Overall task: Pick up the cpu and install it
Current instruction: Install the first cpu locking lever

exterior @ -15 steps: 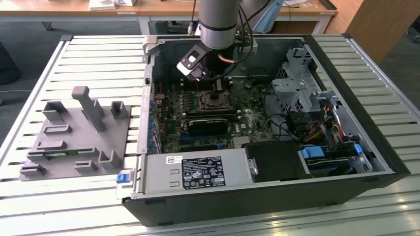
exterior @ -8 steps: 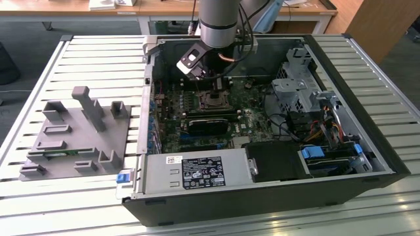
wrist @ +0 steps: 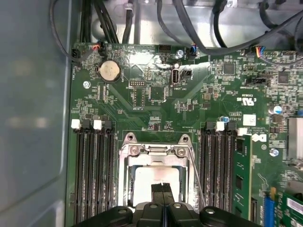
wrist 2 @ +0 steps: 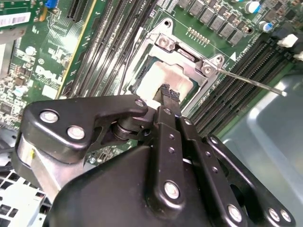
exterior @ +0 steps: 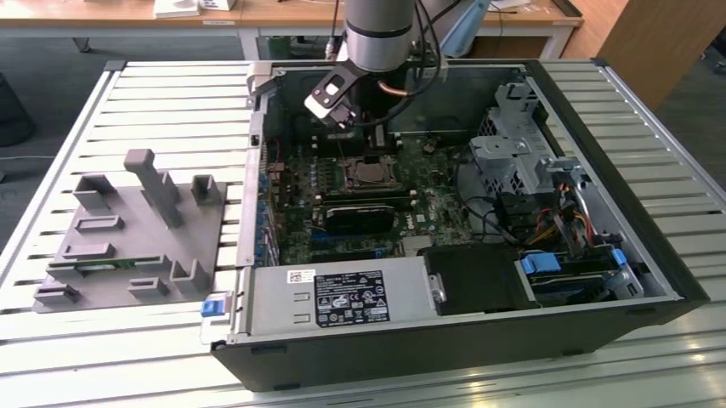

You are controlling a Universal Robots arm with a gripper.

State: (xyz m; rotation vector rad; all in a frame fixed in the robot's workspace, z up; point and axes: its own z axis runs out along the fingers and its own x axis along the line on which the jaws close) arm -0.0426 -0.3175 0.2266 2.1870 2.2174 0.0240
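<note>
Here, the scene is set out line by line.

Setting: an open computer case (exterior: pixel 454 280) lies on its side on a slatted pale metal desk (exterior: pixel 170 110), with the green circuit board (exterior: pixel 340 221) facing up.

Arm: a grey and silver robot arm (exterior: pixel 378 30) reaches down into the case from above, over the board's socket.

Hand: the black hand (wrist: pixel 162 189) hovers just above the socket; in both wrist views its two flat fingertips (wrist 2: pixel 169 92) are pressed together with nothing between them.

Chip: the cpu (wrist: pixel 156 182) lies flat inside the socket (wrist: pixel 156 165), directly under the hand, its pale silver top partly hidden by the fingertips.

Progress: judging from this, the chip is already picked up and placed in its seat; the thin wire lever (wrist 2: pixel 251 81) stands out to one side, so the socket looks not yet locked down, though I cannot be sure.

Socket: a square frame of shiny, stamped metal with rounded screw tabs at its corners.

Board: matte green, crowded with small dark parts, a round silver coin battery (wrist: pixel 108 71) and long black memory slots (wrist: pixel 92 170) on both sides of the socket.

Memory: one green strip (wrist: pixel 242 175) stands in a slot beside the socket.

Holder: a grey plastic tray (exterior: pixel 131 229) with upright posts sits on the desk, close beside the case on the exterior view's left.
</note>
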